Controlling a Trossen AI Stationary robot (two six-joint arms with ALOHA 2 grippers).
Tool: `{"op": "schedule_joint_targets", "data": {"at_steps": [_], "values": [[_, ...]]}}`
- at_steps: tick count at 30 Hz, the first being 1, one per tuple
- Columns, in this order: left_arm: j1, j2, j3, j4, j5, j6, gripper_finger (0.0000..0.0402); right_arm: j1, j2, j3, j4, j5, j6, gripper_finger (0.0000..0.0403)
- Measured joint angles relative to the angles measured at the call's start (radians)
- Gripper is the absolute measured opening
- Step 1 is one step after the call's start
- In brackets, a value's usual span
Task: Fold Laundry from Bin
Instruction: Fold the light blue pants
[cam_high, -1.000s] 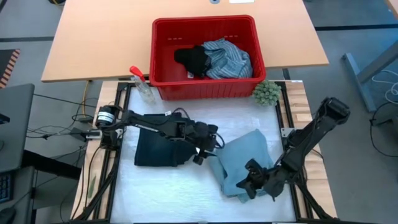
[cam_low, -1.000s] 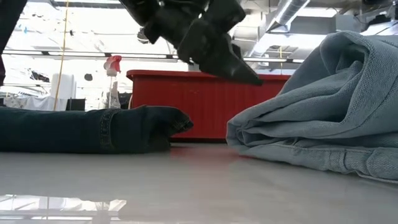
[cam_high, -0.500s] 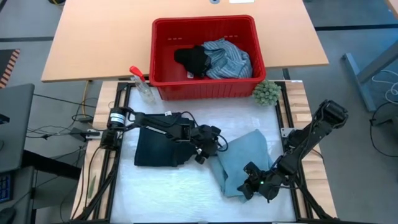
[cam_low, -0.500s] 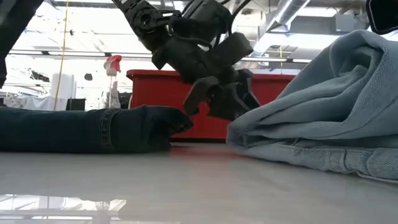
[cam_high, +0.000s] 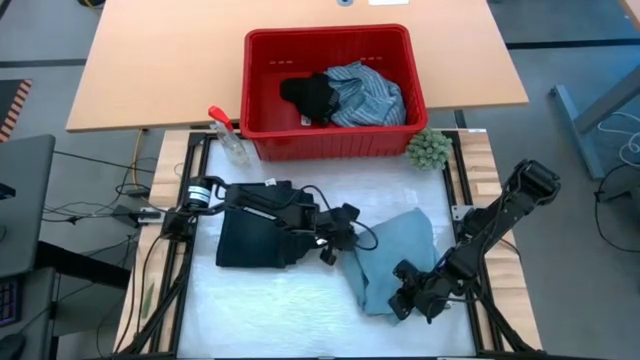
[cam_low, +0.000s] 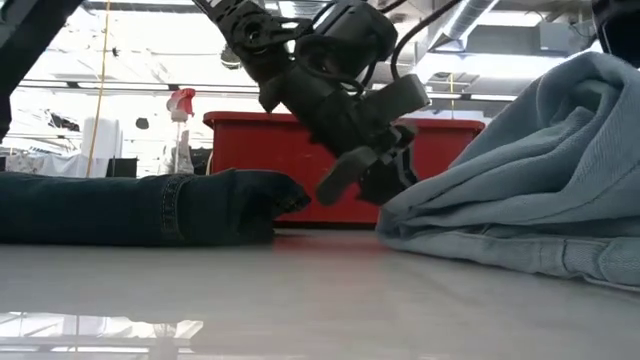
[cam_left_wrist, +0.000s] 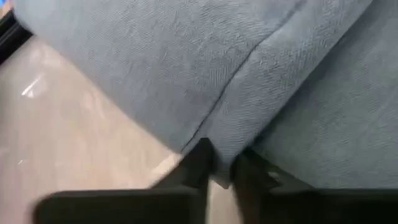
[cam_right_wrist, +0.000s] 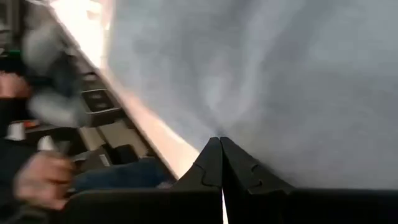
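Note:
Light blue jeans lie folded in a heap on the right half of the white mat, rising toward the right in the low view. My left gripper is shut at their left edge, slanting down. My right gripper is shut at their near edge. A dark navy piece lies folded flat on the mat's left half. The red bin stands beyond the mat and holds a striped shirt and a small black piece. My left gripper pinches the jeans' folded left edge between its two fingertips. The fingers slant down from the table's left. That edge rests low on the mat. My right gripper has its shut fingertips in the jeans' cloth, with creases running out from them. The cloth climbs toward it in the low view. One layer or several, I cannot tell.
A clear spray bottle with a red trigger stands by the bin's near left corner. A green fuzzy ball sits by its near right corner. Bare white mat lies between the two garments and toward the near edge.
My left gripper has come down and toward the table's right, onto the light blue jeans' left edge, and has shut there. That edge has shifted slightly to the right. My right gripper has come down a little at the near edge, still shut.

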Motion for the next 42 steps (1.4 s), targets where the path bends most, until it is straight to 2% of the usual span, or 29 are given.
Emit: {"op": "schedule_joint_targets", "data": {"at_steps": [1,4,8,11,13,15,18,20,23,25,27,31,34,39,42], "values": [[-0.002,-0.006,0.01,-0.027,-0.012,0.0,0.0019,0.0,0.0,0.0,-0.026,-0.016,0.009,0.0019],[-0.007,-0.017,0.031,-0.09,-0.063,0.013,0.0005,0.001,0.0,0.0,-0.095,-0.079,0.011,0.0019],[-0.013,-0.054,0.033,-0.147,-0.138,0.043,0.0001,0.001,-0.001,0.0,-0.168,-0.173,-0.024,0.0019],[-0.013,-0.087,0.033,-0.193,-0.162,0.045,0.0001,0.001,-0.002,0.009,-0.261,-0.258,-0.053,0.0019],[-0.01,-0.103,0.033,-0.225,-0.175,0.045,0.0,-0.001,-0.015,0.028,-0.31,-0.276,-0.091,0.0019],[-0.013,-0.111,0.032,-0.237,-0.183,0.052,0.0,-0.015,-0.056,0.058,-0.303,-0.271,-0.144,0.0019],[-0.022,-0.126,0.032,-0.25,-0.215,0.06,0.0,-0.037,-0.128,0.103,-0.326,-0.201,-0.198,0.0019],[-0.024,-0.133,0.032,-0.266,-0.221,0.049,0.0,-0.044,-0.18,0.12,-0.335,-0.097,-0.228,0.0019],[-0.023,-0.133,0.032,-0.293,-0.236,-0.021,0.0,-0.064,-0.248,0.13,-0.323,0.136,-0.254,0.0019],[-0.022,-0.133,0.032,-0.33,-0.256,-0.045,0.0004,-0.101,-0.258,0.129,-0.327,0.213,-0.269,0.0019],[-0.022,-0.133,0.032,-0.363,-0.25,-0.058,0.0016,-0.153,-0.231,0.128,-0.308,0.213,-0.326,0.0019],[-0.027,-0.133,0.033,-0.415,-0.241,-0.097,0.0057,-0.239,-0.131,0.127,-0.192,0.121,-0.473,0.0019],[-0.032,-0.133,0.064,-0.536,-0.238,-0.17,0.0096,-0.278,-0.053,0.127,-0.099,0.065,-0.549,0.0019],[-0.019,-0.14,0.153,-0.741,-0.081,-0.282,0.0143,-0.284,0.028,0.127,-0.021,0.018,-0.58,0.0019],[-0.005,-0.166,0.168,-0.754,-0.061,-0.325,0.0152,-0.275,0.062,0.127,-0.008,0.001,-0.597,0.0019]]}}
